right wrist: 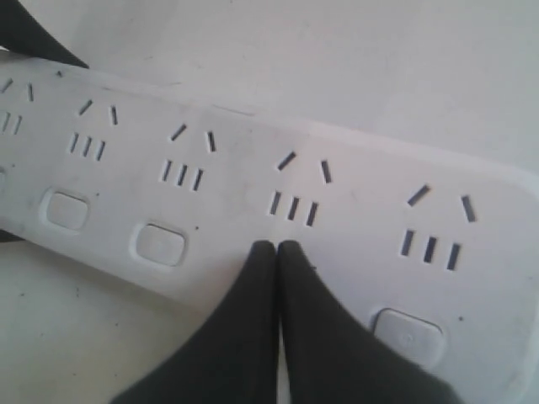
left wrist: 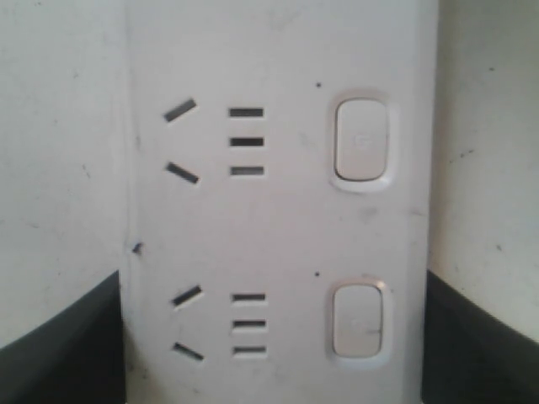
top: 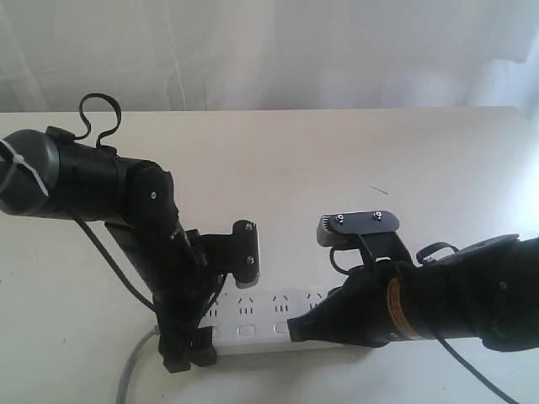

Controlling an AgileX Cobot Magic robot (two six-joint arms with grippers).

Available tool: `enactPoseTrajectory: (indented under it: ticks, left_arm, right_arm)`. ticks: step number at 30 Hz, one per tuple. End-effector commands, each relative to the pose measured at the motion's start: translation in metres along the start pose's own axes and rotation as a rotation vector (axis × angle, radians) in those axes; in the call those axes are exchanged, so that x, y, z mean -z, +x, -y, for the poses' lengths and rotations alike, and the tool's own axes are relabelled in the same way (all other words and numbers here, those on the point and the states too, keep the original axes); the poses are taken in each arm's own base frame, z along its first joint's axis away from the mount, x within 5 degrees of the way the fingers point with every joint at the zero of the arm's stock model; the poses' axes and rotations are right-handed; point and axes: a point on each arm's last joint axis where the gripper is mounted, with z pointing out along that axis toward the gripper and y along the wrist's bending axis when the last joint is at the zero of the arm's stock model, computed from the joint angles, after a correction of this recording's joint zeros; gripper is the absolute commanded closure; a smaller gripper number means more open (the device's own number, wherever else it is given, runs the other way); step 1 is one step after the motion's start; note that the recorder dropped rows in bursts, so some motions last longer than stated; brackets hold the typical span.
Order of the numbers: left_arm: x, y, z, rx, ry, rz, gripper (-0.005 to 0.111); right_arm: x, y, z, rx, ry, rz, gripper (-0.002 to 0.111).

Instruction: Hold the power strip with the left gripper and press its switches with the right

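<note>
Roughly by size: white surface (top: 337, 151) fills the room's view, pale drape (top: 269, 50) hanging behind it. Two black arms come in from opposite sides. Left arm (top: 101, 181) is bulky, with a grey white-tied segment and a looped black cable (top: 99, 114) on top. Right arm (top: 455, 303) is thick, with an orange-tan band (top: 393, 307) and a flat plate (top: 358, 223) with silver screws above it. Power strip (top: 261, 316) lies flat on the surface toward the front, running side to side between the two arms, socket face up. Grey cord (top: 133, 366) leaves its left end and trails off the front. Left claw (top: 187, 349) comes down over that cord end; the left wrist view shows its dark fingers (left wrist: 59, 353) one on each long edge of the strip and pressed against it, so the strip is clamped across its width. Right claw (right wrist: 276, 248) is pinched fully together with nothing between the fingers, its tips resting on the strip's face just below the second socket group from the free end. Switches (left wrist: 362, 139) are small white rounded squares in a row, one beneath each socket group. The one under the right claw's tips is hidden by them.
</note>
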Motion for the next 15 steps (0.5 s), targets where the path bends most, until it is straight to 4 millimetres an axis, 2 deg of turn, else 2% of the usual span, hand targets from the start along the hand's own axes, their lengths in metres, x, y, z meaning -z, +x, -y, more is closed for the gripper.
enactPoseTrajectory:
  ticks: [1, 8, 11, 15]
  left_arm:
    - [-0.021, 0.016, 0.017, -0.012, 0.166, -0.122, 0.107]
    - [-0.021, 0.016, 0.017, -0.012, 0.168, -0.123, 0.107]
    - [-0.021, 0.016, 0.017, -0.012, 0.168, -0.123, 0.107]
    - [-0.021, 0.016, 0.017, -0.012, 0.168, -0.123, 0.107]
  right_arm:
    - [-0.008, 0.01, 0.006, 0.006, 0.032, -0.052, 0.108]
    - [-0.036, 0.032, 0.012, -0.017, 0.023, -0.195, 0.108]
    - [-0.034, 0.031, 0.007, -0.024, -0.026, -0.193, 0.108]
    - [-0.019, 0.019, 0.002, -0.002, -0.033, -0.117, 0.108]
